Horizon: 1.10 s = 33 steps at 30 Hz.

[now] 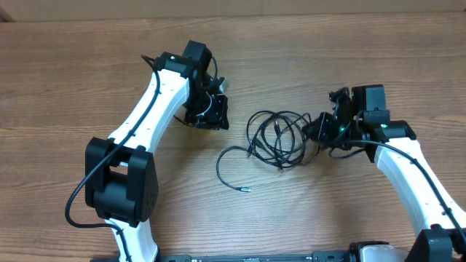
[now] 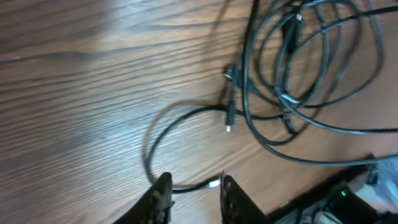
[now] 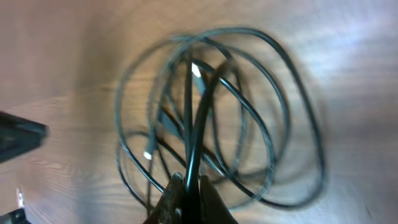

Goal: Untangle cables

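Note:
The cables [image 1: 277, 136] lie as a tangled coil of thin black wire at the table's middle. One loose strand curls out to a silver-tipped plug [image 1: 245, 189] nearer the front. My right gripper [image 1: 325, 131] sits at the coil's right edge, and in the right wrist view it [image 3: 188, 180] is shut on a black cable [image 3: 198, 134] that runs up into the loops. My left gripper [image 1: 210, 113] hovers left of the coil, apart from it. Its fingers [image 2: 163, 194] are spread with nothing between them. The silver-tipped plug [image 2: 214, 183] lies on the wood beyond them.
The wooden table [image 1: 73, 87] ends at a back edge along the top of the overhead view. The arm bases stand at the front edge [image 1: 124, 240]. My right arm, with a green light [image 2: 342, 194], shows at the lower right of the left wrist view.

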Each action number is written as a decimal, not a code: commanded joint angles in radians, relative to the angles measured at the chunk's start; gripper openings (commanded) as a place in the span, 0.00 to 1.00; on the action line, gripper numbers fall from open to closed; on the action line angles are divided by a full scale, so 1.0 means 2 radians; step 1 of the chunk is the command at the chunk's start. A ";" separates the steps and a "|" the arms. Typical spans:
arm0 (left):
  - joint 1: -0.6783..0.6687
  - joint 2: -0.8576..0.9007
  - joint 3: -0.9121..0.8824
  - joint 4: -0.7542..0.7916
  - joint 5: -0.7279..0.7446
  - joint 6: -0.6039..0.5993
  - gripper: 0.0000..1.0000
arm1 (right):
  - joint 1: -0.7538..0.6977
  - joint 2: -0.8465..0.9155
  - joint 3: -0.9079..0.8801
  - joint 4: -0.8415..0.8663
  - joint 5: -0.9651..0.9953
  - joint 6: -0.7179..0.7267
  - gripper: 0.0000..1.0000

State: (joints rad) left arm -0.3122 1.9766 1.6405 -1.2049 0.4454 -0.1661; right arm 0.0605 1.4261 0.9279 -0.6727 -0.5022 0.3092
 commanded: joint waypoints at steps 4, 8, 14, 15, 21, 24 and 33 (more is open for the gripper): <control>0.003 -0.011 0.000 0.003 -0.068 -0.059 0.24 | 0.001 -0.001 0.099 -0.040 -0.034 -0.056 0.04; 0.003 -0.011 0.000 0.006 -0.075 -0.065 0.24 | 0.007 -0.001 0.209 -0.127 -0.035 -0.102 0.04; 0.003 -0.011 0.000 0.013 -0.074 -0.065 0.24 | 0.029 -0.002 0.373 -0.205 -0.049 -0.146 0.04; 0.003 -0.011 0.000 0.014 -0.074 -0.065 0.24 | 0.032 -0.002 0.388 -0.205 -0.049 -0.146 0.04; 0.003 -0.011 0.000 0.014 -0.071 -0.065 0.24 | 0.032 0.001 0.402 -0.203 -0.028 -0.137 0.04; 0.003 -0.011 0.000 0.016 -0.071 -0.065 0.22 | 0.032 0.011 0.402 -0.208 -0.017 -0.125 0.04; 0.026 -0.054 0.027 0.029 -0.071 -0.067 0.21 | 0.032 0.014 0.403 -0.139 -0.221 -0.170 0.04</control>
State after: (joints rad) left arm -0.2966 1.9610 1.6432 -1.1568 0.3092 -0.2874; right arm 0.1246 1.4582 1.7218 -1.0061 -0.7380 0.0086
